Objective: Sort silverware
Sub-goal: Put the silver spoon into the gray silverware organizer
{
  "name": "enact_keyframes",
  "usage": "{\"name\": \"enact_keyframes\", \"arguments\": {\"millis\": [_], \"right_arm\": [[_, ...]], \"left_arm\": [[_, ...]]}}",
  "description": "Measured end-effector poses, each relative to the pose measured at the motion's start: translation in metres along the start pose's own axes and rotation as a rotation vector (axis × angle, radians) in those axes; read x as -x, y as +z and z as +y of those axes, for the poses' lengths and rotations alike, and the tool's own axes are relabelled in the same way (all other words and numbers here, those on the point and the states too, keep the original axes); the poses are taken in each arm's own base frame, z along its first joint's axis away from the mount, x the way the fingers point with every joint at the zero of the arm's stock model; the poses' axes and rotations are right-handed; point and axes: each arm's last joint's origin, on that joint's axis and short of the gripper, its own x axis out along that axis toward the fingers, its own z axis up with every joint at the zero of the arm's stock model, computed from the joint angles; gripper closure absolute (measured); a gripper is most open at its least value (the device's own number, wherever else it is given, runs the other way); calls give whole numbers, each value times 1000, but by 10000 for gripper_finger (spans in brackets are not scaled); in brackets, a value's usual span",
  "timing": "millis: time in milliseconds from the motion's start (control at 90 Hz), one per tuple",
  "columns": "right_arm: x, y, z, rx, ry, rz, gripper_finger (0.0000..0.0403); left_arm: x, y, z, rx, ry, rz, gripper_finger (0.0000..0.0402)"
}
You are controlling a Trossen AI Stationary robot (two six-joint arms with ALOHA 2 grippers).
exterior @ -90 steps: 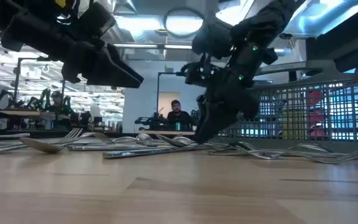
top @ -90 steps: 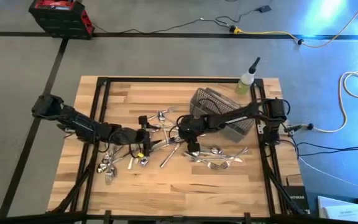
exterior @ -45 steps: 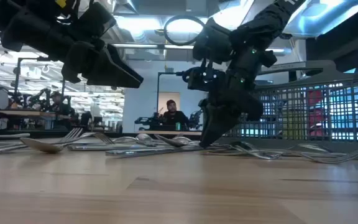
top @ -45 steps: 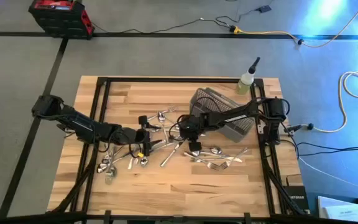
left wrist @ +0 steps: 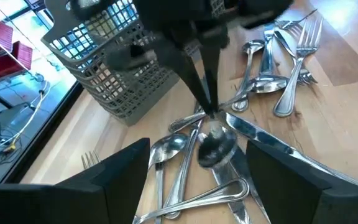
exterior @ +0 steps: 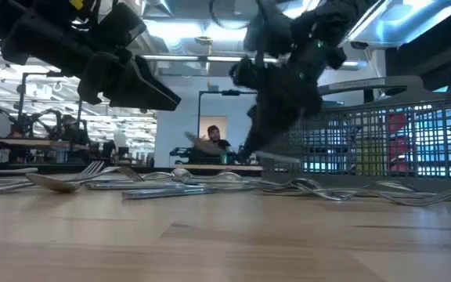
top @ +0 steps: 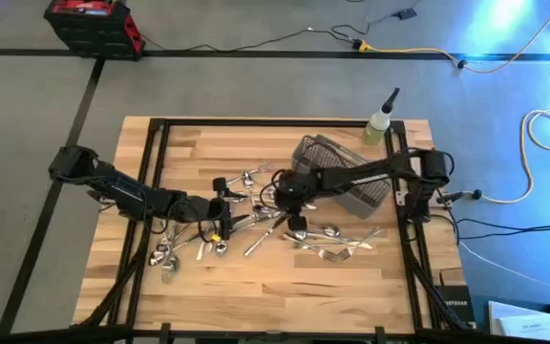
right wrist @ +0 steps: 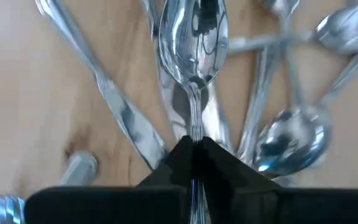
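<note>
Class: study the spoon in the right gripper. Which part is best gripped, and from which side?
Likely the slim handle, from above, as the right gripper does: the spoon has a neck narrow enough for the jaws to close on, while its bowl is wide and curved.

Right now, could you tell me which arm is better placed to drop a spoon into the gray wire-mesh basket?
The right. Its gripper is shut on a shiny silver spoon, beside the gray wire-mesh basket. The left gripper sits open, farther away.

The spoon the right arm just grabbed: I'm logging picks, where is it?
The spoon hangs in the right gripper, lifted over the silverware pile at table centre, just left of the mesh basket.
</note>
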Motion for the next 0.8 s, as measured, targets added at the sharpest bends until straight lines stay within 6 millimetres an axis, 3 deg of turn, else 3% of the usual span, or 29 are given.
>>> {"name": "enact_keyframes", "arguments": {"millis": [433,622,800], "right_arm": [[76,24,4,-51,-127,-180,402],[77,26,12,-66,-119,-226,402],[71,18,20,-96,-248,-296,402]], "left_arm": [[1,2,-1,36,-4,-17,148],[1,7,0,62,8,-65,148],[1,8,0,67,9,-71,148]]}}
